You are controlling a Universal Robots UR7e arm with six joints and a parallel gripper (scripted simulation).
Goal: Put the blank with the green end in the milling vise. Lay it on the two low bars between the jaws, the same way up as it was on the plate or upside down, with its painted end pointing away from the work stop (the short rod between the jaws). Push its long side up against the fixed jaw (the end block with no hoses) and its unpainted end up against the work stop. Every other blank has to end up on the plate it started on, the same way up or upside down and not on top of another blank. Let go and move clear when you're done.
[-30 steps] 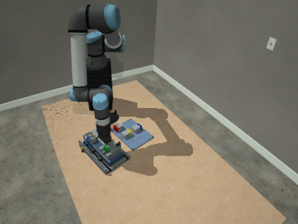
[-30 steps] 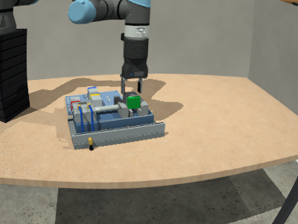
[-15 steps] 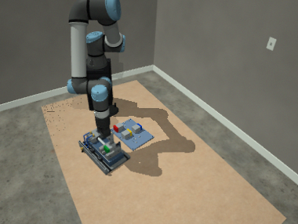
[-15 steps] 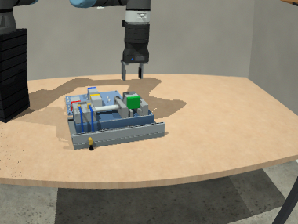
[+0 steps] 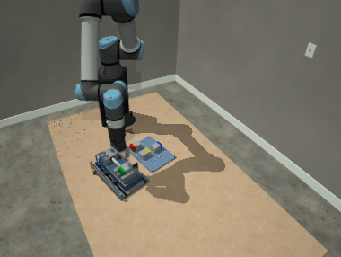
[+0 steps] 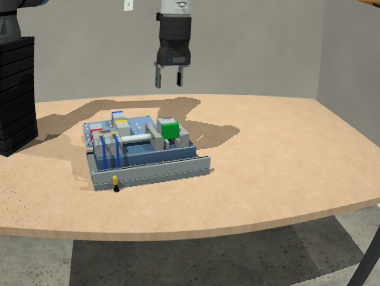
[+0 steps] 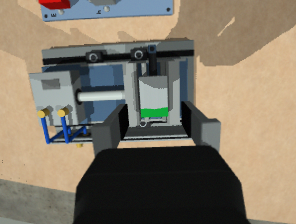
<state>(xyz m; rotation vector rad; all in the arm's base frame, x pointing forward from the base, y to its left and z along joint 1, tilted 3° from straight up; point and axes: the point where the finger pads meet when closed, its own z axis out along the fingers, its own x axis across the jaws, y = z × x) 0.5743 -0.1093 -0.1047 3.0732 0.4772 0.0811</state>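
The blank with the green end point(image 7: 153, 97) lies in the milling vise point(image 7: 117, 88) between the jaws. Its green end points away from the dark work stop rod point(image 7: 152, 56). It also shows in the exterior view point(image 6: 169, 130) and in the top view point(image 5: 121, 170). My gripper point(image 7: 154, 113) is open and empty. It hangs well above the vise point(image 6: 145, 150), clear of the blank, as the exterior view shows point(image 6: 168, 80). In the wrist view its two fingers stand either side of the blank's green end, high over it.
The blue plate point(image 5: 153, 153) lies beside the vise with the red-ended point(image 5: 133, 146), yellow-ended point(image 5: 145, 152) and blue-ended point(image 5: 158, 146) blanks on it. Blue hoses point(image 7: 55, 131) run from the vise's left end block. The robot's black base point(image 6: 17, 95) stands at the left.
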